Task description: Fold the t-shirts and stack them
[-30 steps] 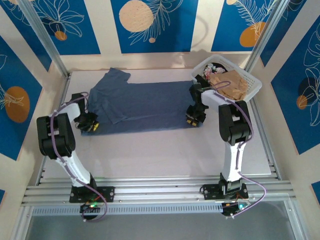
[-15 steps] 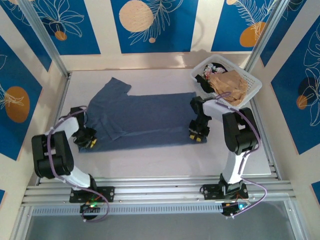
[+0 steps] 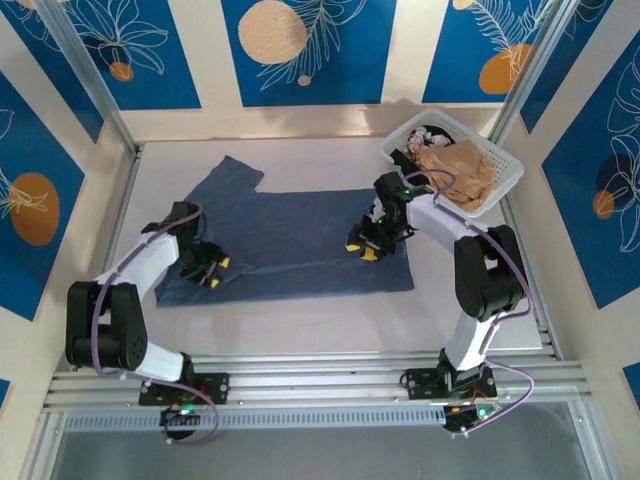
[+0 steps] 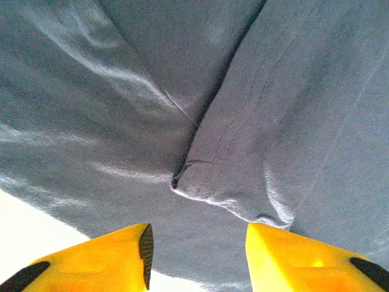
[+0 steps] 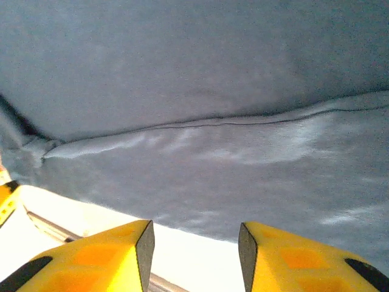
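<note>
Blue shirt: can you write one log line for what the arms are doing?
blue t-shirt: spread on table | left gripper: open, above shirt | right gripper: open, above shirt | held: nothing

Robot lab cell: alu extrusion frame, printed blue backdrop panels, white bench table.

left hand spread, right hand spread
</note>
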Robot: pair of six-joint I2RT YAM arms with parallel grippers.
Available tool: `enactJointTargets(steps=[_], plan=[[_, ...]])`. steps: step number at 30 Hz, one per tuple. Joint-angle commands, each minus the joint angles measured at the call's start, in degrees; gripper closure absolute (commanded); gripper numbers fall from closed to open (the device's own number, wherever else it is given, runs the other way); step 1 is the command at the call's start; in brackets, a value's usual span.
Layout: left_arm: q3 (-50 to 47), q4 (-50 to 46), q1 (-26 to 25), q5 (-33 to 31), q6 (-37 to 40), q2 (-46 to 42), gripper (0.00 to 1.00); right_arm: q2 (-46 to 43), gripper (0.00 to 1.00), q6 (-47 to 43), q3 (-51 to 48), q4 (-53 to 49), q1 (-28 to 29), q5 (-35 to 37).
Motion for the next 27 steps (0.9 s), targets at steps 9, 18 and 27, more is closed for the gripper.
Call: enactJointTargets(steps=[9, 18, 27], plan=[[1.25, 0.39, -2.2, -0.32, -4.51, 7.68, 0.51, -1.27, 0.56, -1.44, 0.27, -0.81, 0.64, -2.12], [3.28, 4.34, -4.04, -2.23, -7.24, 9.47, 0.65, -2.85, 0.56, -0.6, -2.27, -0.25, 0.38, -2.03], [8.0, 1.91, -5.32, -4.93, -6.03, 10.44, 1.0, -2.81, 0.57, 0.14, -2.44, 0.04, 0.47, -1.6]])
